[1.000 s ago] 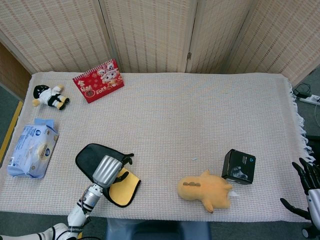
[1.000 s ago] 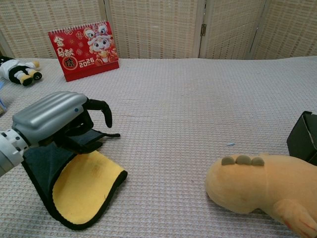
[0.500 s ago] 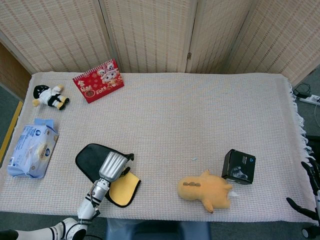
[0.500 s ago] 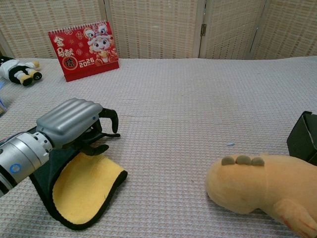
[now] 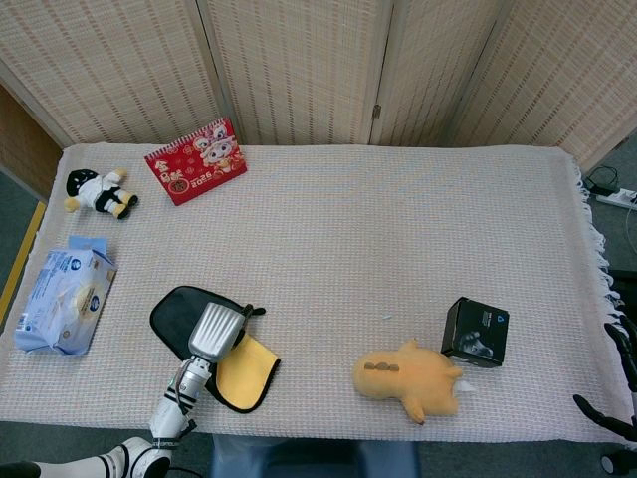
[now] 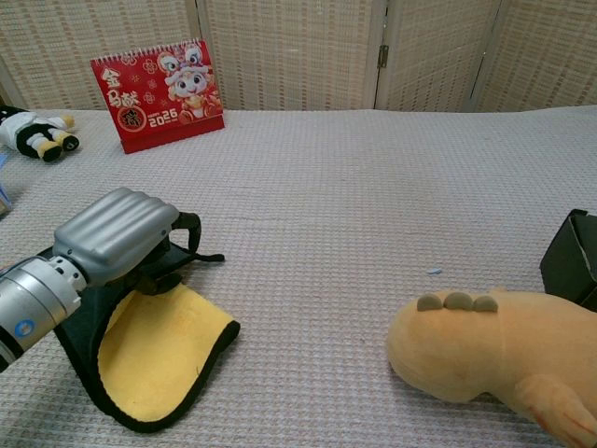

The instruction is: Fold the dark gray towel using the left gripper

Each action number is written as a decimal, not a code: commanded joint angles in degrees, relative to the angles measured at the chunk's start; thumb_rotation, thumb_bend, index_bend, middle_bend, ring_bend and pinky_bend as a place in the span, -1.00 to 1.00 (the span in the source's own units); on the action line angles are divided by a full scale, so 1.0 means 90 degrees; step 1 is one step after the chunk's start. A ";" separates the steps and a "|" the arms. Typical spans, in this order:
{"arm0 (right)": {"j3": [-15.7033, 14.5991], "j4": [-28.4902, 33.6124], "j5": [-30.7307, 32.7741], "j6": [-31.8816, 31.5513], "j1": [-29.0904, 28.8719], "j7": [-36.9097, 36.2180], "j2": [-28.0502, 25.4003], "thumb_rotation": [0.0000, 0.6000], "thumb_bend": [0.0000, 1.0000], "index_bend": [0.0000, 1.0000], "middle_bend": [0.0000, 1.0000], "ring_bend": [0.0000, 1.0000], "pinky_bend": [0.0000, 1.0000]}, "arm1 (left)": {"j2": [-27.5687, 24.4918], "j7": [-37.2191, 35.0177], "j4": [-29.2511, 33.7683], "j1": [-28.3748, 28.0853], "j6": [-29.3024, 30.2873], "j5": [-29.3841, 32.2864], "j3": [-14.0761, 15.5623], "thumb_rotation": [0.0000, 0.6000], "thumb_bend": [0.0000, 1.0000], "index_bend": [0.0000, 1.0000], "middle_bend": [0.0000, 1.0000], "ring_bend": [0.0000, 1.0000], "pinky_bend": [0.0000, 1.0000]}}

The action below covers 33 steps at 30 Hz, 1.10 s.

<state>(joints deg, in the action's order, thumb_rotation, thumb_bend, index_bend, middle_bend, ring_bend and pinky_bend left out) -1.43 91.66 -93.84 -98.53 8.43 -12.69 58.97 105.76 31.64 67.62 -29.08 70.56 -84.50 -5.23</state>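
left hand point(image 6: 126, 245) pulled back a bit toward near edge, fingers curled onto dark gray towel with yellow underside point(image 6: 159, 359), gripping its upper edge; flap lifted to fold over, front-left of worktop point(image 5: 398, 239)

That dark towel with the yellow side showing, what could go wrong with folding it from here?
The left hand sits on the dark gray towel near the table's front edge, so a pull toward the robot might drag the cloth over it. The yellow flap looks only partly turned over, so it could flop back if let go. The hand's fingers are curled at the hem, which hides how firm the hold is; the cloth may slip.
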 commanded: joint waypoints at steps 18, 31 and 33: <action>0.0003 -0.0015 -0.0092 -0.0089 0.0048 -0.0011 0.0009 1.00 -0.58 -1.00 -1.00 -1.00 -1.00 | 0.0040 0.0133 -0.0516 0.0256 0.0600 -0.0190 0.0127 1.00 -0.16 0.04 1.00 1.00 1.00; -0.0013 -0.0018 -0.0148 -0.0107 0.0061 -0.0007 0.0015 1.00 -0.58 -1.00 -1.00 -1.00 -1.00 | 0.0036 -0.0261 -0.0613 0.0337 0.0980 -0.0382 0.0097 1.00 -0.06 0.19 1.00 1.00 1.00; -0.0013 -0.0017 -0.0148 -0.0100 0.0060 -0.0004 0.0017 1.00 -0.58 -1.00 -1.00 -1.00 -1.00 | 0.0004 -0.0339 -0.0603 0.0381 0.1052 -0.0349 0.0055 1.00 -0.06 0.20 1.00 1.00 1.00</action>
<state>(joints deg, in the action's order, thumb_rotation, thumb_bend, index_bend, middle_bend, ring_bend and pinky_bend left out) -1.54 91.50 -95.17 -99.43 8.97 -12.73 59.12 105.93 28.83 62.18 -25.83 79.80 -87.78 -4.55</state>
